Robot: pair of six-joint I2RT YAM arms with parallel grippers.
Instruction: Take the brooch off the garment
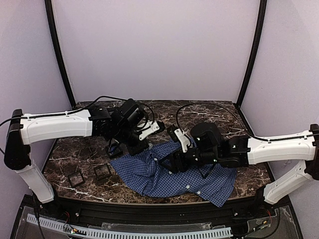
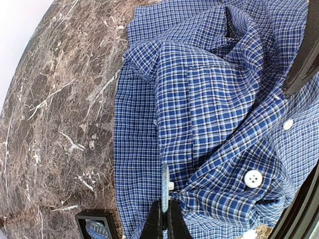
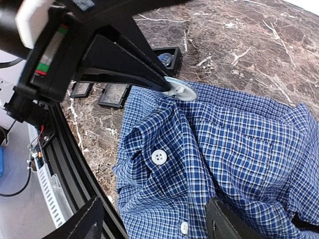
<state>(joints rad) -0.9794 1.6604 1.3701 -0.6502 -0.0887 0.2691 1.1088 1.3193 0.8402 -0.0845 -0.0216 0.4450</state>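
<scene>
Trouble here would come mostly from the pull: the left gripper (image 2: 165,211), at the bottom centre of its own wrist view, is closed tight on the brooch (image 3: 180,91), a pale round disc seen edge-on there, standing at the left edge of the garment (image 2: 209,99); the hold is on the thin rim only, so a tug against a pin caught in the weave could let the disc slip out, or drag the whole garment across the bench (image 2: 55,99) toward the small black boxes (image 1: 102,172) at lower left of the top view; the right gripper (image 3: 152,211) has its fingers spread wide and holds nothing, so I judge little pins the cloth down; whether those fingers touch the fabric cannot be told; the fastening behind the disc is hidden by a fold, so I cannot say if brooch and garment are joined or apart; in the top view the brooch cannot be made out among the dark arms.
</scene>
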